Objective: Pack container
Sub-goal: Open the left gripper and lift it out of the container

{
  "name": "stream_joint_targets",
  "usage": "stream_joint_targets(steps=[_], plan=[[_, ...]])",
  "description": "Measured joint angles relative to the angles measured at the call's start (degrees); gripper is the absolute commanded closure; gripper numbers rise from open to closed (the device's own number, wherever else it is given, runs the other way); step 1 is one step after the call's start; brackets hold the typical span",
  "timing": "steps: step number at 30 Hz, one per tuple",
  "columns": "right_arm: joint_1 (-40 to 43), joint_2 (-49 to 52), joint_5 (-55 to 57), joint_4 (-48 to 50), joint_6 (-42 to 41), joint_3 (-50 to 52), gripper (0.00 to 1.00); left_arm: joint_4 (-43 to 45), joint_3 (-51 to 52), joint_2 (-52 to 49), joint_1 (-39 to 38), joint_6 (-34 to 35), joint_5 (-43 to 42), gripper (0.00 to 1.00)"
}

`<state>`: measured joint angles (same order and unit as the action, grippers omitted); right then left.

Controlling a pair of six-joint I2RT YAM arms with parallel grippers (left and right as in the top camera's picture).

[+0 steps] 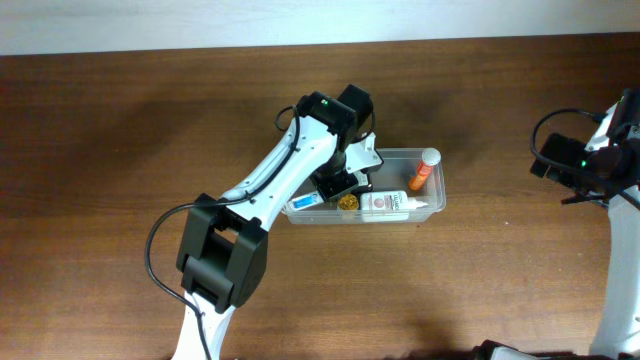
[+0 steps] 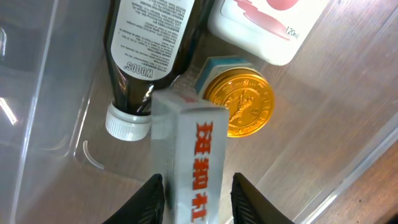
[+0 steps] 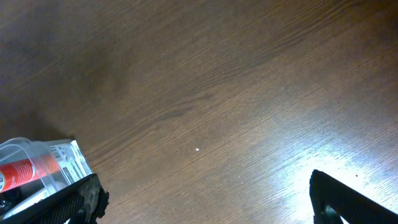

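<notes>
Overhead view is showing the wooden tabletop (image 1: pixel 120 120) carrying the container (image 1: pixel 441 195), which is lying directly beneath the left jaws and well apart from the right jaws. The left arm (image 1: pixel 290 165) is reaching down into the tub. The right arm (image 1: pixel 600 160) is standing off at the side, probably so that it is not crowding the packing.

The left jaws have just let go of a narrow white box (image 2: pixel 196 143) with red characters, and are opening around its two long sides. Its free end is tilted up, towards the wrist camera. The earlier hold appears chosen so that the box could go end-first into a tight gap.

Just beyond the jaws, a dark bottle (image 2: pixel 149 43) is lying on its side, with its white cap (image 2: pixel 127 121) close beside the box end. A white bottle (image 2: pixel 267 25) is lying further beyond. A gold-lidded tin (image 2: pixel 239 102) is sitting just to the other side of the box end.

The right jaws are standing wide open over bare tabletop, holding nothing.
</notes>
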<state>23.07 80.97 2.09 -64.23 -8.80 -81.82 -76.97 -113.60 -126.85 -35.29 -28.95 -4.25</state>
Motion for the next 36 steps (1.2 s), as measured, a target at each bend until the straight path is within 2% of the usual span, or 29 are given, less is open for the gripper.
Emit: stream_joint_targets(steps=[2, 3, 5, 20, 25, 28, 32, 35, 36], plan=[[0.0, 0.0, 0.0, 0.0, -0.02, 0.0, 0.02, -0.02, 0.0, 0.0, 0.0, 0.0, 0.28, 0.63], [0.0, 0.0, 0.0, 0.02, -0.04, 0.0, 0.02, -0.02, 0.0, 0.0, 0.02, -0.02, 0.72, 0.57], [0.0, 0.0, 0.0, 0.0, -0.02, 0.0, 0.02, -0.09, 0.0, 0.0, 0.04, -0.22, 1.73, 0.51], [0.0, 0.0, 0.0, 0.0, 0.0, 0.0, 0.02, 0.42, 0.0, 0.0, 1.64, -0.39, 4.31, 0.5], [0.0, 0.0, 0.0, 0.0, -0.04, 0.0, 0.02, 1.62, -0.33, 0.0, 1.73, 0.17, 4.52, 0.43], [0.0, 0.0, 0.0, 0.02, 0.0, 0.0, 0.02, 1.33, -2.86, -0.02, 1.7, 2.78, 4.5, 0.41], [-0.02, 0.0, 0.0, 0.0, -0.02, 0.0, 0.02, 0.31, -10.93, -0.02, 1.73, 7.13, 4.55, 0.32], [0.0, 0.0, 0.0, 0.0, 0.0, 0.0, 0.02, -2.58, -17.94, 0.0, 1.73, 10.03, 4.55, 0.02], [0.0, 0.0, 0.0, 0.02, -0.07, 0.0, 0.02, -3.41, -19.56, 0.0, 1.73, 10.34, 4.57, 0.01]])
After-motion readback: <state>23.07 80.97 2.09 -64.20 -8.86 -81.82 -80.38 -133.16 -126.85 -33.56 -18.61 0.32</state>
